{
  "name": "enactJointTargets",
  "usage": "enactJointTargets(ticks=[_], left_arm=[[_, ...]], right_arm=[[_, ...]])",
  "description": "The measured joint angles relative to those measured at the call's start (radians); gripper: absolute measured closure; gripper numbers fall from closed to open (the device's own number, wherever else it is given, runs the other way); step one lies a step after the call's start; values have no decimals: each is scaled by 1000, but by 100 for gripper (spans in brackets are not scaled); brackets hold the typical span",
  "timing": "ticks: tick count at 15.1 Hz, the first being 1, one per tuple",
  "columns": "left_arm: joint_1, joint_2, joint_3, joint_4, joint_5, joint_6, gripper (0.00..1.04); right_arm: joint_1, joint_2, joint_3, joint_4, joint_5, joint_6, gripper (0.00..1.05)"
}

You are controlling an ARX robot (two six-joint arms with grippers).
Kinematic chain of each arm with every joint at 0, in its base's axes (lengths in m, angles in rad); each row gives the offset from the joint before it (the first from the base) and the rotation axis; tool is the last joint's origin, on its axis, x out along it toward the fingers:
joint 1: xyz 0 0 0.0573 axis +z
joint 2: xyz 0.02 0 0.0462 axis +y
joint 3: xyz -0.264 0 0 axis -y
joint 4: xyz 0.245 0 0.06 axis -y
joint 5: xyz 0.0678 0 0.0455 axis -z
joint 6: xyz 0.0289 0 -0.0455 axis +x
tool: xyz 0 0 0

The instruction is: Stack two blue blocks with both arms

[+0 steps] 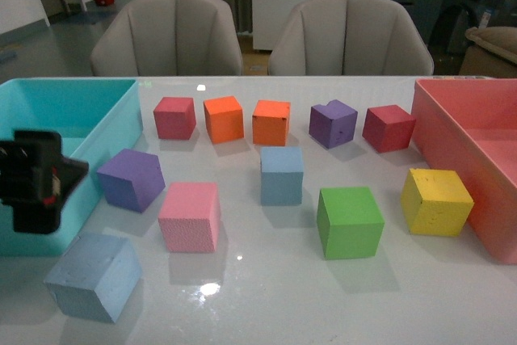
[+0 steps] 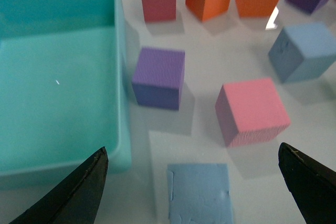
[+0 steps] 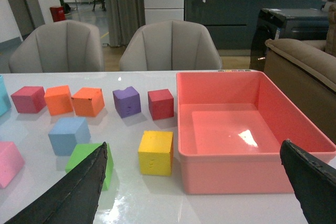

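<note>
One pale blue block [image 1: 93, 276] lies at the front left of the white table. The other blue block [image 1: 282, 175] stands mid-table. My left gripper [image 1: 36, 181] hovers over the teal bin's front, up and left of the near block. In the left wrist view that gripper [image 2: 192, 153] is open, with the near blue block [image 2: 199, 192] below the gap between its fingers and the other blue block [image 2: 304, 51] farther off. In the right wrist view my right gripper [image 3: 194, 148] is open and empty above the table, and the middle blue block [image 3: 68, 135] shows. The front view does not show the right arm.
A teal bin [image 1: 121, 119] stands at the left and a pink bin [image 1: 452, 119] at the right. A purple cube [image 1: 131, 178] and pink cube [image 1: 190, 216] lie between the blue blocks. Green [image 1: 349, 221] and yellow [image 1: 436, 201] cubes sit to the right. Several cubes line the back.
</note>
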Motion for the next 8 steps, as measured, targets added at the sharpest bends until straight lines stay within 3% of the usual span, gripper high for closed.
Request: enactJointTargets(ticks=[8], left_arm=[[45, 199, 22, -21, 58, -6, 7]], right_arm=[[0, 0, 0, 0, 0, 0, 6]])
